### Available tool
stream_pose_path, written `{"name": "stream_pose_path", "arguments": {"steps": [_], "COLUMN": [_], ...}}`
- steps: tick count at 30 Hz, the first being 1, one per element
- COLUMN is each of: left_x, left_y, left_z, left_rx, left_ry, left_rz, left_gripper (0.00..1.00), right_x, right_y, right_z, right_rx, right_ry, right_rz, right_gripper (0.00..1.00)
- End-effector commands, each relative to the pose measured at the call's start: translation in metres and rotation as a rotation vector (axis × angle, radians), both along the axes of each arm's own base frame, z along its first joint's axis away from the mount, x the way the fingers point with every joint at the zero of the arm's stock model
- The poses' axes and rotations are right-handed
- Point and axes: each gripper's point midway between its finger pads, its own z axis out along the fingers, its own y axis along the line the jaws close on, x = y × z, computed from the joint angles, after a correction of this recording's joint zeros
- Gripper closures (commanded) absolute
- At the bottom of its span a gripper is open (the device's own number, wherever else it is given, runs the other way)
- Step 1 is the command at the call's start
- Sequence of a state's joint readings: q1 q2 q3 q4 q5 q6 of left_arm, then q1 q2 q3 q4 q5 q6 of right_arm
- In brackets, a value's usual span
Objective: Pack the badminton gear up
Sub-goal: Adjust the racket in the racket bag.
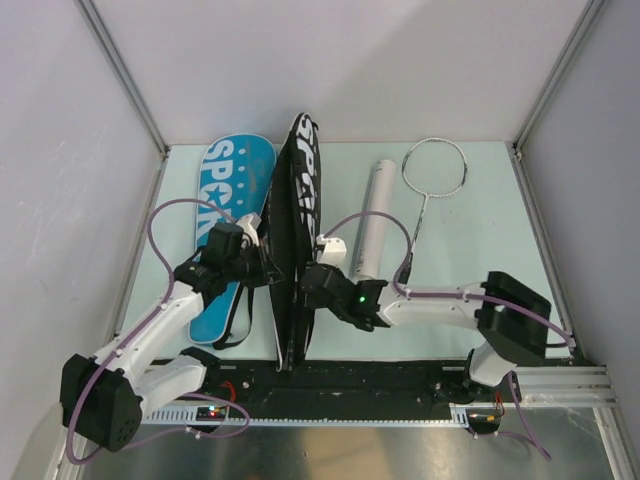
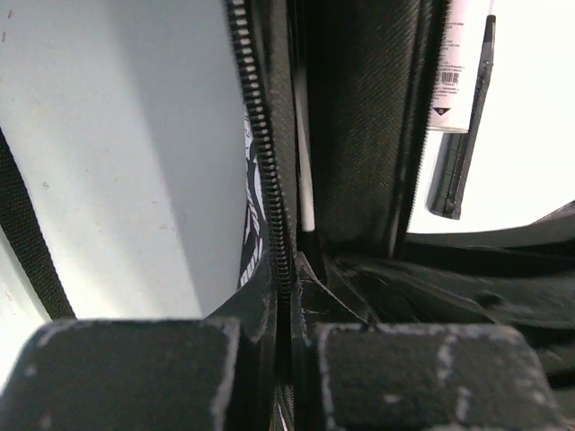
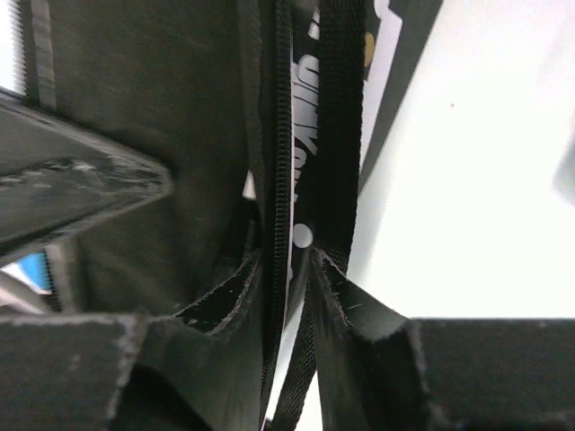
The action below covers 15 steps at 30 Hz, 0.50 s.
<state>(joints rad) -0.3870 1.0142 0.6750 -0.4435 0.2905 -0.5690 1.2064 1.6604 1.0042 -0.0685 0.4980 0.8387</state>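
The black cover [image 1: 290,215] stands on its edge at the middle of the table [image 1: 470,250], running from 6 to 12 o'clock. White letters near its far end read "SPOR"; the rest of the word is cut off by the fold.

Only the left gripper holds it. The left gripper [image 1: 262,258] is at its 9 o'clock side, and in the left wrist view its jaws are pressed together on the cover's edge, right on the zipper [image 2: 263,180]. The right gripper [image 1: 308,278] is at the 3 o'clock side – its wrist view shows the jaws slightly open around the zipped edge, and a webbing strap [image 3: 337,135], with white lettering beyond that is too partial to read.

At 9 o'clock of the black cover, just beside it, the blue cover [image 1: 232,180] lies flat with "SPOR" in big white letters.

At 3 o'clock lies the white tube [image 1: 376,215]. The left wrist view shows a barcode label [image 2: 454,76] on it – its print is too small to read.

Farther toward 2 o'clock lies the silver racket [image 1: 422,213], its head at the far end.
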Motion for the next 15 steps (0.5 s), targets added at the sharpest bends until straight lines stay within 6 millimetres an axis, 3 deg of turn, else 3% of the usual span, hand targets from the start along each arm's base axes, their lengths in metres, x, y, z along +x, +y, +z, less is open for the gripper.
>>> {"name": "stream_pose_path", "arguments": {"steps": [1, 9, 15], "left_x": [0.013, 0.012, 0.012], "left_y": [-0.005, -0.011, -0.015], "left_z": [0.025, 0.021, 0.024], "left_rx": [-0.011, 0.018, 0.013], "left_ry": [-0.097, -0.097, -0.101], "left_rz": [0.009, 0.003, -0.003], "left_gripper": [1.0, 1.0, 1.0], "right_x": [-0.004, -0.018, -0.028], "right_y": [-0.003, 0.004, 0.017], "right_z": [0.049, 0.089, 0.088], "right_rx": [0.105, 0.213, 0.248], "right_ry": [-0.018, -0.046, -0.015], "right_rz": [0.003, 0.038, 0.057], "right_gripper": [0.67, 0.59, 0.58]}}
